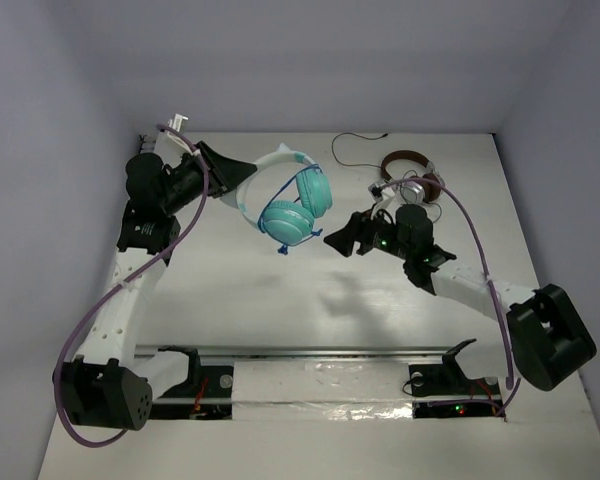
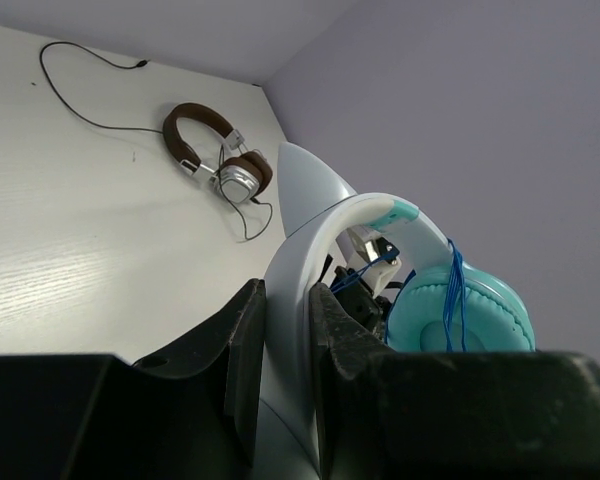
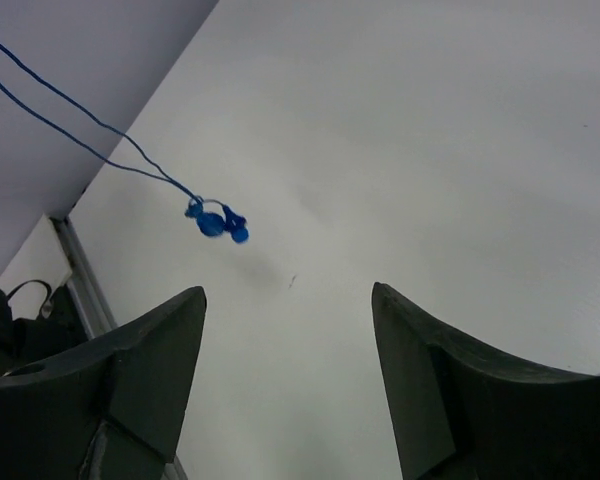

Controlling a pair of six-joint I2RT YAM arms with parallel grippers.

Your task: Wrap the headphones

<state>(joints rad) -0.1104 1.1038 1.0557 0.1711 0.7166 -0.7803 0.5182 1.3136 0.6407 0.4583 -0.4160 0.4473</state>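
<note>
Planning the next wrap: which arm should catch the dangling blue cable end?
Right. The right gripper is open and empty, the cable end hanging just ahead; the left gripper is shut on the headphones, holding them up by the headband.

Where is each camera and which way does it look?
Top: above, behind the arms, looking down at the table; both arms show.
Left wrist: rides the left arm, facing the left gripper shut on the teal headphones.
Right wrist: rides the right arm, facing the table past the open right gripper.
Shared: top and left wrist show the brown headphones.
</note>
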